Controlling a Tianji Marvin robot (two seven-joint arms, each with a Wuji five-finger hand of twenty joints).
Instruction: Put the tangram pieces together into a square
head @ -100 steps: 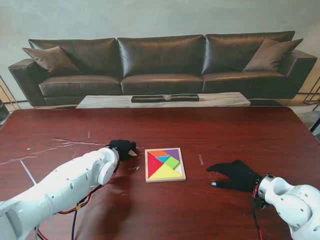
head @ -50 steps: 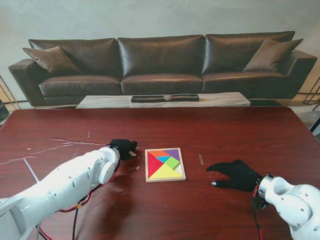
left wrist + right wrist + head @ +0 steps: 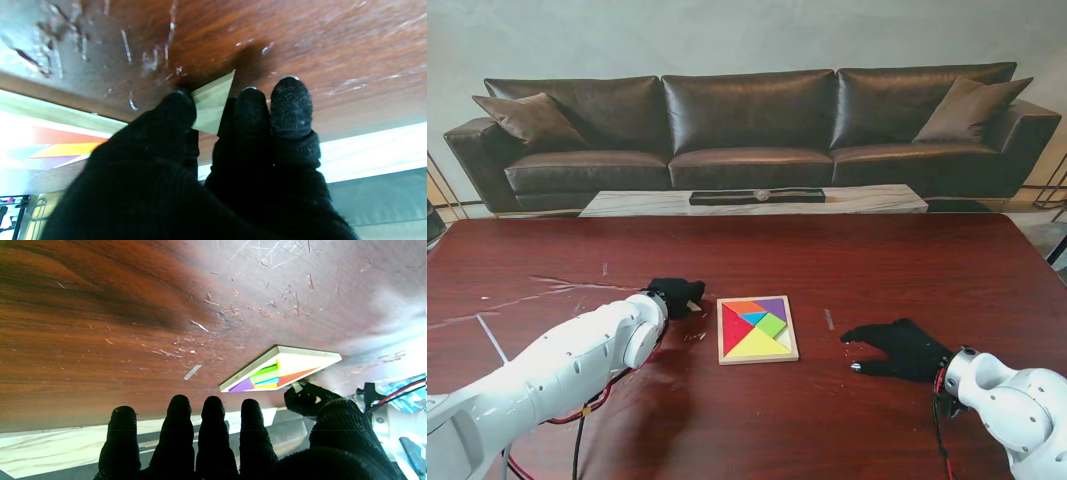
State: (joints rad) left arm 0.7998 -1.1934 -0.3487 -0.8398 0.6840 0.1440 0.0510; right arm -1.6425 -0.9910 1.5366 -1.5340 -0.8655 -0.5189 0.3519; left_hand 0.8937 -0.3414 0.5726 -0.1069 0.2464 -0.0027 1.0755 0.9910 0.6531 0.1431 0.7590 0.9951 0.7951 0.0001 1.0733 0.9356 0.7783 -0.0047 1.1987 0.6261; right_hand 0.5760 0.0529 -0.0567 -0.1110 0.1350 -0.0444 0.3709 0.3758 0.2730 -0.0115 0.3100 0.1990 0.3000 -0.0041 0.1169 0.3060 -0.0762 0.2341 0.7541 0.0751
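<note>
On the dark red wooden table [image 3: 847, 270] the tangram tray [image 3: 757, 329], a pale wooden frame, lies flat near the middle, and its coloured pieces fill it except for a triangular gap at the right side: a red triangle [image 3: 735, 331] on the left, a yellow triangle [image 3: 760, 347] along the side nearer to me, an orange piece and a purple piece [image 3: 772, 306] along the far side, a green square [image 3: 772, 324] and a small blue triangle [image 3: 753, 318] in the middle. The left hand [image 3: 672, 297], in a black glove, sits just left of the tray's far left corner, apart from the frame, and in its wrist view the thumb [image 3: 173, 110] and the fingers [image 3: 252, 106] are clamped on a small pale wooden triangular piece [image 3: 211, 105] whose tip points at the table; whether that tip touches the wood cannot be told. From the stand's view only a light speck of this piece [image 3: 694, 305] shows at the fingertips. Compared with a second ago, the left hand has crept slightly to the right and the pale piece shows a little closer to the tray; the tray and its pieces have not moved. The right hand [image 3: 897, 349] hovers well to the right of the tray, palm down, its fingers [image 3: 180, 426] spread apart and holding nothing, in nearly the same place as before. A dark leather sofa [image 3: 747, 130] and a low marble coffee table [image 3: 752, 202] stand beyond the table's far edge.
</note>
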